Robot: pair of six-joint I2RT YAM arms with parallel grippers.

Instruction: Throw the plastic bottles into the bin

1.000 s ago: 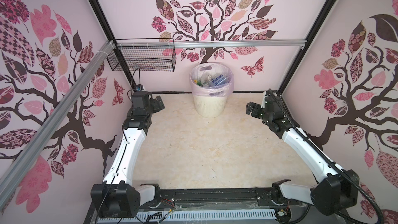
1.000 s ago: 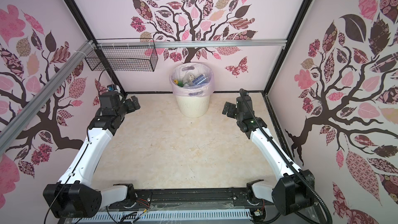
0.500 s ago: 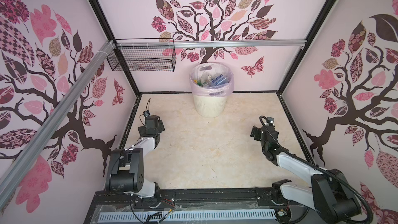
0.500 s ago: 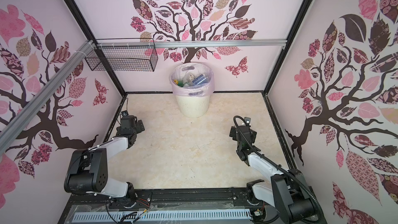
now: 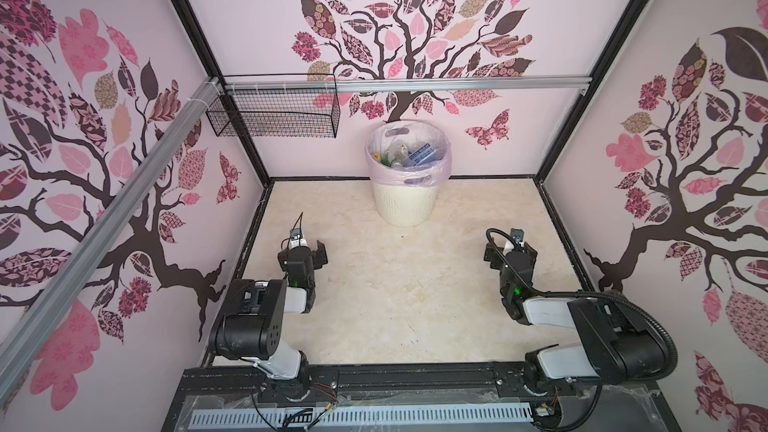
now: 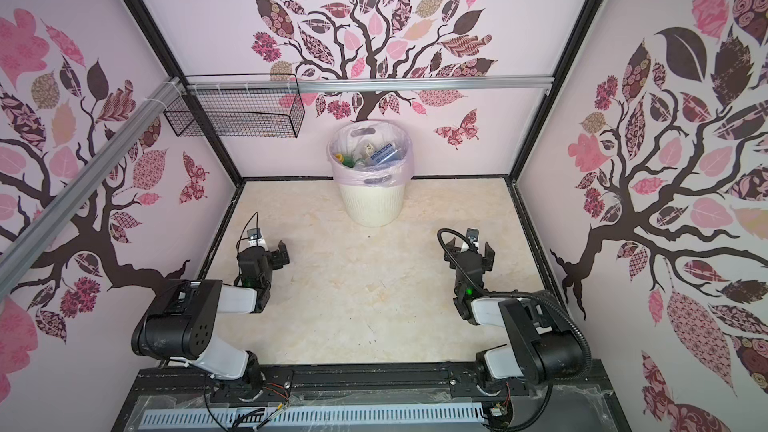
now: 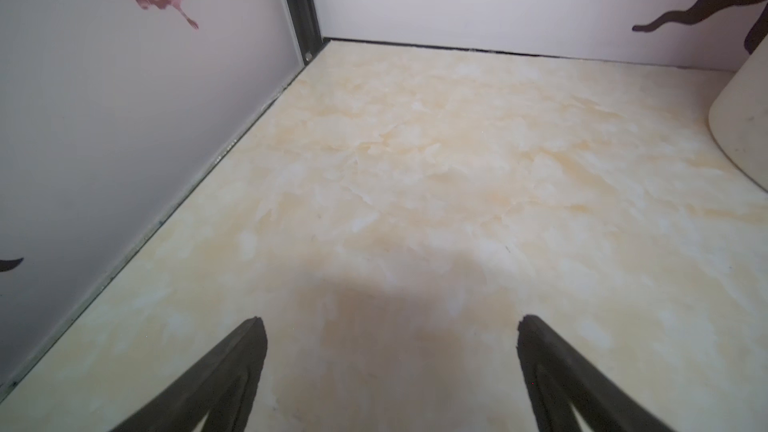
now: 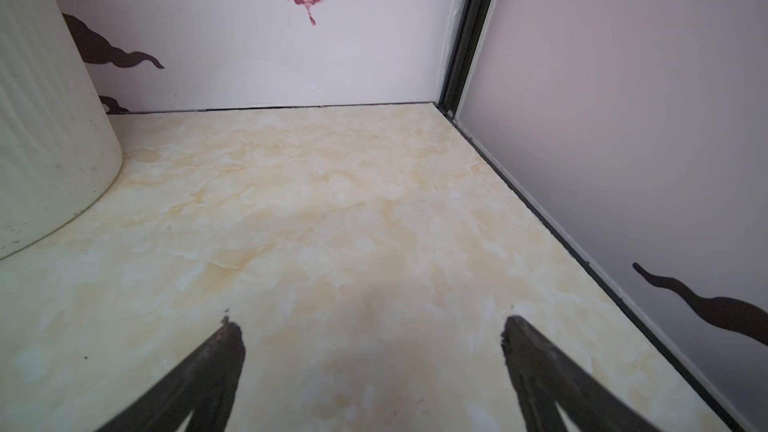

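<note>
The bin (image 5: 402,205) (image 6: 371,205) is a cream ribbed wastebasket lined with a pale pink bag, and it stands against the back wall. Several plastic bottles (image 5: 419,157) (image 6: 382,155) lie inside it, clear ones with blue labels and a green one. No bottle shows on the floor. My left gripper (image 5: 302,252) (image 6: 266,254) (image 7: 390,320) hovers low over the left floor, open and empty. My right gripper (image 5: 510,249) (image 6: 469,252) (image 8: 370,323) is low on the right, also open and empty. An edge of the bin (image 7: 744,118) (image 8: 45,139) shows in both wrist views.
A black wire mesh basket (image 5: 274,116) hangs from the aluminium rail (image 5: 457,85) at the back left. Walls with tree decals close in three sides. The marble-patterned floor (image 5: 407,292) lies between the two folded arms.
Both arms have pulled back from beside the bin and folded down low toward the near edge. Both grippers stayed open.
</note>
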